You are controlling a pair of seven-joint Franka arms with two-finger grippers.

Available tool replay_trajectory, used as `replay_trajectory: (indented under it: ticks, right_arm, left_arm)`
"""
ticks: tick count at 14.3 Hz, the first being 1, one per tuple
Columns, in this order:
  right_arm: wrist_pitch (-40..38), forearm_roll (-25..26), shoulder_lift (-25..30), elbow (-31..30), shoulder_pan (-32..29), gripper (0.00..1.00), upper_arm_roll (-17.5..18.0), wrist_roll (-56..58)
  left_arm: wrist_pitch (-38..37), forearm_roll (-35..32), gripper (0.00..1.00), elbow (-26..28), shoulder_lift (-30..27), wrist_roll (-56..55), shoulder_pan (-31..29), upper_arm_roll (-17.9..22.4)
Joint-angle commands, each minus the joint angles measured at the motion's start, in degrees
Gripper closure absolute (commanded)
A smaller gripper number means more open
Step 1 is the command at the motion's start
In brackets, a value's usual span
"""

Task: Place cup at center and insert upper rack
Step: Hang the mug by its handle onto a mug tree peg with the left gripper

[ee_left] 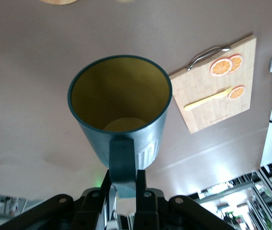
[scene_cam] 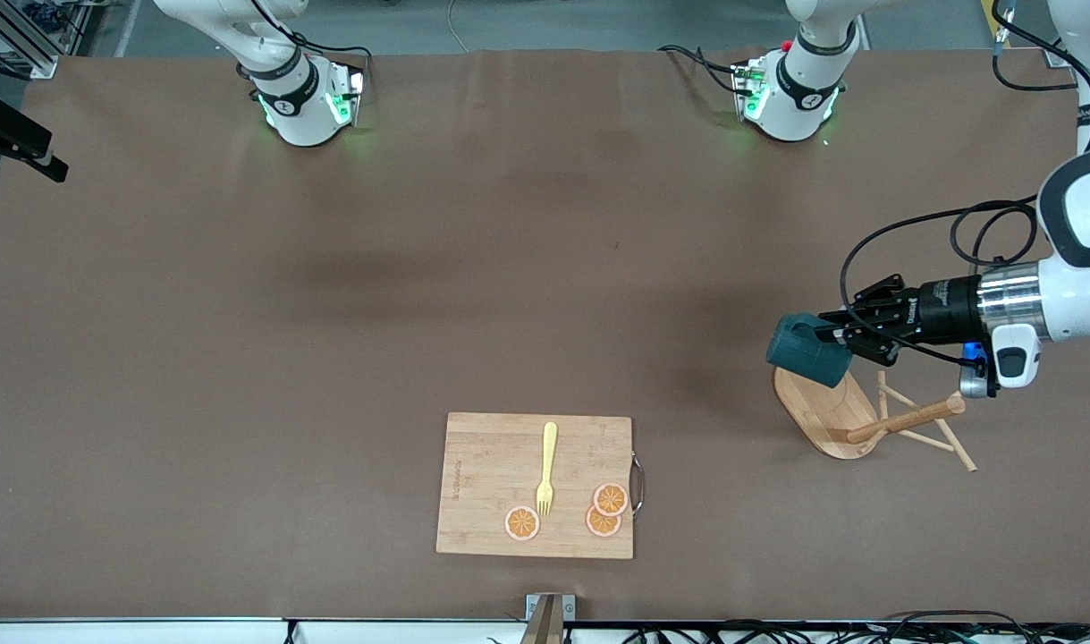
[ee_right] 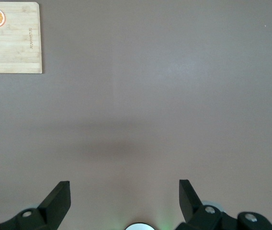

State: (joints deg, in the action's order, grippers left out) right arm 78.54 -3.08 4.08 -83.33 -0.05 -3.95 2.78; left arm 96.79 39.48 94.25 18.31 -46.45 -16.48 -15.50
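My two white Franka arms, black at the working ends.
Bases glow green along the tabletop's top edge; the left arm [scene_cam: 1077, 215] carries black bands, a silver collar, looping black cables and a black left gripper [scene_cam: 835, 335].

The middle of the worktop [scene_cam: 509, 268] lay wide open, bare brown surface from the arm bases down toward the cutting board [scene_cam: 491, 483]. That board, carrying a fork [scene_cam: 546, 470] and orange slices [scene_cam: 607, 510], blocked the strip nearest the front camera. At the left arm's end, the upper rack [scene_cam: 866, 420] stood upright, pegs splayed, crowding the space under the held cup [scene_cam: 808, 351].
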Motion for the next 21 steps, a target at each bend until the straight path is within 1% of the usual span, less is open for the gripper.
replay_trajectory:
  ticks: [1,3,4,5,7,11,13,17,21]
  right_arm:
    - [-0.1,0.7,0.8,-1.3,-1.5,0.0,0.7,0.7]
    - [-1.6,1.1,0.8,-1.4,-2.1,0.0,0.7,0.7]
    - [-2.3,1.2,0.8,-1.4,-2.1,0.0,0.7,0.2]
    - [-3.0,1.2,0.8,-1.4,-2.0,0.0,0.8,-0.1]
    - [-3.0,1.2,0.8,-1.4,-2.0,0.0,0.9,-0.1]
    - [-2.9,1.2,0.7,-1.4,-2.0,0.0,0.9,-0.1]
    - [-3.0,1.2,0.7,-1.4,-1.8,0.0,1.0,-0.1]
    - [-3.0,1.2,0.7,-1.4,-1.7,0.0,1.0,0.0]
    - [-3.0,1.2,0.7,-1.4,-1.7,0.0,1.1,0.0]
  left_arm:
    - [-3.4,4.1,0.99,-1.5,1.2,2.8,-3.9,-0.4]
    - [-4.7,5.6,0.99,-1.6,2.2,4.3,-6.7,-0.3]
    - [-5.1,6.6,0.99,-2.6,3.1,5.0,-7.5,-0.3]
    - [-6.5,8.7,1.0,-3.8,4.8,5.5,-8.1,-0.3]
    - [-7.9,12.4,0.99,-4.0,7.0,5.5,-10.0,-0.1]
    - [-7.9,13.8,0.99,-4.2,7.4,5.8,-10.2,-0.1]
    - [-7.9,15.9,0.99,-5.5,9.4,5.8,-10.8,-0.1]
    - [-8.0,17.4,0.99,-8.2,12.3,5.9,-12.0,-0.1]
    - [-8.0,18.5,0.99,-8.2,13.3,6.3,-12.6,-0.2]
